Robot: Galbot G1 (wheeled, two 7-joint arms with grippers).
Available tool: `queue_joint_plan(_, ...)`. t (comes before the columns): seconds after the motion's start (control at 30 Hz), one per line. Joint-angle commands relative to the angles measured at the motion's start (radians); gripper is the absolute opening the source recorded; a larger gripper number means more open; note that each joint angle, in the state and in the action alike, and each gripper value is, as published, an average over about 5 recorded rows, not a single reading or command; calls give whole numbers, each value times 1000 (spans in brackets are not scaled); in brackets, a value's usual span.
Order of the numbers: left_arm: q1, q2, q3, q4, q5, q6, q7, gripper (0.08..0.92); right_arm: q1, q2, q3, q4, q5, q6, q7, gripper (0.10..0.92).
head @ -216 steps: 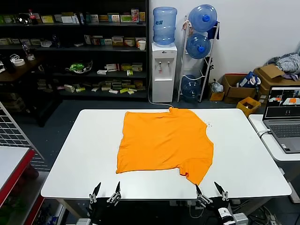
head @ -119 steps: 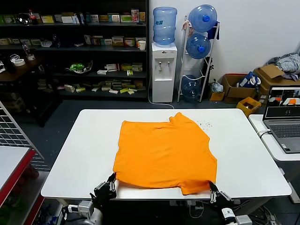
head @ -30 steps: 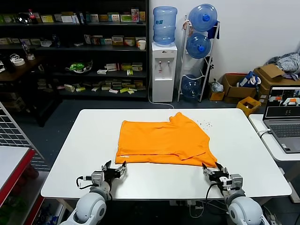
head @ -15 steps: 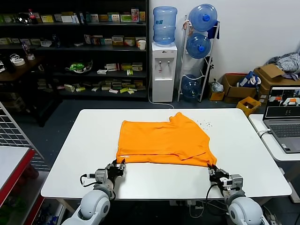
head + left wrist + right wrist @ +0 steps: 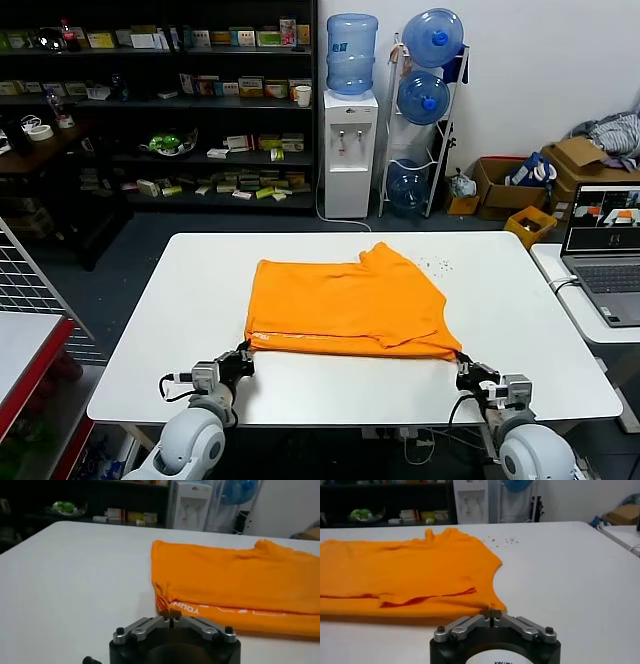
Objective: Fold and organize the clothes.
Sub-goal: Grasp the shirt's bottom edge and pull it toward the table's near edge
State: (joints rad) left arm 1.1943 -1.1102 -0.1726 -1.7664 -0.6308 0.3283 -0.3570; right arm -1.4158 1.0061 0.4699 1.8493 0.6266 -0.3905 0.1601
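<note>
We see the orange T-shirt point(image 5: 345, 305) lying on the white counter point(image 5: 180, 330), folded over on itself so the near part makes a doubled band, with white lettering showing along that fold in the left wrist view. A sleeve bump rises at its far edge toward the water dispenser point(image 5: 349, 150). At the shirt's near left corner our left gripper point(image 5: 243, 357) has its fingers point(image 5: 170, 614) pressed together on the corner of the fabric. At the near right corner our right gripper point(image 5: 463, 367) likewise has its fingers point(image 5: 491, 613) closed on the hem point. Both arms sit low at the counter's near edge. A laptop point(image 5: 603, 255) stands on a side table to the right.
</note>
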Motion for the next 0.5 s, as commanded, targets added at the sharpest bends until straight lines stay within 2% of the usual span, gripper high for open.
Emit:
queue_joint_plan(0.03,109,115,-43,-189,-129,25,-37,94,-113,-54,23,125,62,-25,29,125)
queue_joint_plan(0.2,192,148,-61,-256,-159,37,-52,94,-216,-61,26,196,63,-56,46,125)
queue_joint_plan(0.37,256,142,-66,-272,-152,36,-54,94,-306,-56,37,237,35,-71,66,131)
queue_joint_plan(0.5,287,131,-70,-277,-148,39,-50,115,-342,-52,48,252,-16,-72,70,217)
